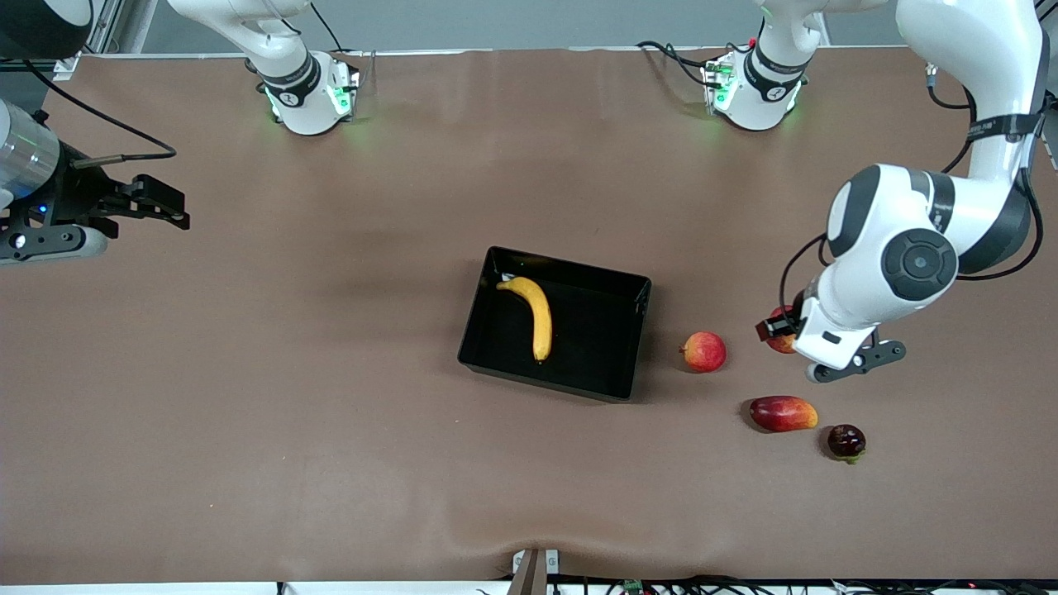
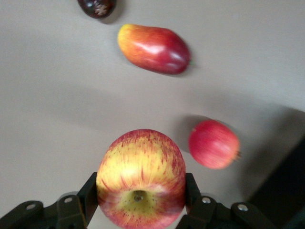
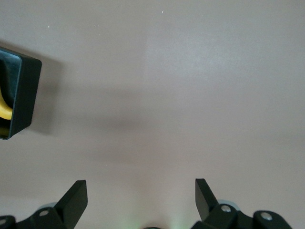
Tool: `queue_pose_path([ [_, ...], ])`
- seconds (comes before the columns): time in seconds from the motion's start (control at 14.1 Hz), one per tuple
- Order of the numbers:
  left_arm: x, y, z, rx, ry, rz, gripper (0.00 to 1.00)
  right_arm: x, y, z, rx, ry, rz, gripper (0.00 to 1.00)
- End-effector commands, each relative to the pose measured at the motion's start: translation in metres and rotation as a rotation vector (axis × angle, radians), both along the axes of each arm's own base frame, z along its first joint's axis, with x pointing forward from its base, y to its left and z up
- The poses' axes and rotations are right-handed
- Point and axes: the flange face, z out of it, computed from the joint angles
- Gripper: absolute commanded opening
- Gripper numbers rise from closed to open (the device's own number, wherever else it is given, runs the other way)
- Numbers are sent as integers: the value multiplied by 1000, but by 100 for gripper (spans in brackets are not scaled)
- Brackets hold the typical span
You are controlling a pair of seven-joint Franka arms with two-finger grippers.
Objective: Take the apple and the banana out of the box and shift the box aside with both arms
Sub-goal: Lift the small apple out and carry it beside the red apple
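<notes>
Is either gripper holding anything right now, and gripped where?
The left gripper holds the apple, fingers clamped on its two sides, above the table near the round pinkish-red fruit. The right gripper is open and empty, waiting.

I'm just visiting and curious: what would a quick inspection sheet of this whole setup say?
Surface: brown table.
Job's things: banana lies in the black box; apple held up in the air.
Clutter: pinkish-red fruit beside the box; mango and dark round fruit nearer the front camera.
End effectors: left end effector shut on the apple; right end effector open, waiting over the table's end.
Cables: black cables near the bases.
Surroundings: two more white robot arms at the table's back edge, grey floor behind.
</notes>
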Motion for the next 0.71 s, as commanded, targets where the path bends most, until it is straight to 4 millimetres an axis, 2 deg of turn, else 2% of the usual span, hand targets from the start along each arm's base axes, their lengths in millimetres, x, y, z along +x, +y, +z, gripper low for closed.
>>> queue_pose_path([
  [0.0,-18,33,-44,13,-31,-16,0,3,1,2,8,-5,5,100],
  [0.21,-21,51,-100,-7,-29,-2,0,2,-4,1,8,3,-3,100],
  [0.42,-19,49,-135,-29,-26,-4,2,2,-8,0,8,8,-9,100],
  [0.5,-18,49,-143,-34,-23,-3,18,2,-7,0,6,7,-7,100],
  [0.57,-18,49,-145,-35,-21,-2,42,2,-6,1,8,6,-4,100],
  [0.64,-18,48,-145,-35,-23,-4,99,3,-7,1,6,3,-6,100],
])
